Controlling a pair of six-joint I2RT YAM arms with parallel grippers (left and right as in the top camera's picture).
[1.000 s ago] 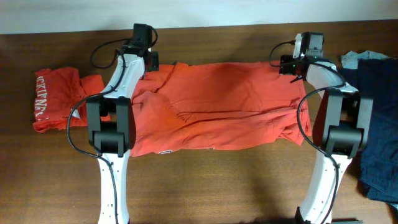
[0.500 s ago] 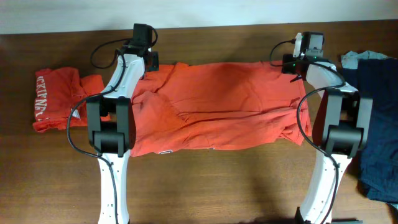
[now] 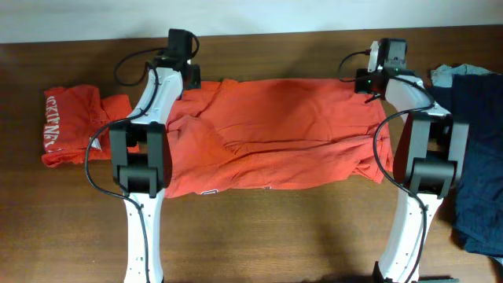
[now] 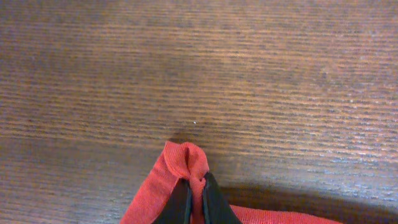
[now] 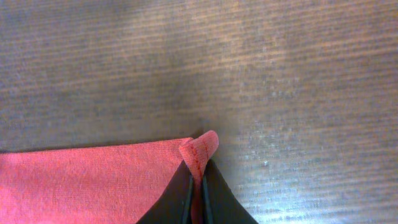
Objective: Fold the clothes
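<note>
Jaws of left gripper (image 4: 194, 194) clamp a pinch of shirt (image 3: 275, 130) hem; right gripper (image 5: 196, 186) likewise, both at the far edge. Since a second ago, right gripper has closed on that edge: likely spreading flat before folding. Folded shirt (image 3: 71, 126) lies far left, navy garments (image 3: 479, 157) far right. Soft knit cotton, rumpled; tabletop (image 4: 249, 74) grained wood.

Centre of the overhead frame: plain orange-red T-shirt (image 3: 275, 134). Far left: folded orange-red T-shirt (image 3: 69, 126) with white block lettering. Right edge: dark navy garments (image 3: 479, 157), pale blue cloth (image 3: 444, 75) above. Brown wood-grain table (image 3: 275, 236); white-and-black arms (image 3: 145, 157).
</note>
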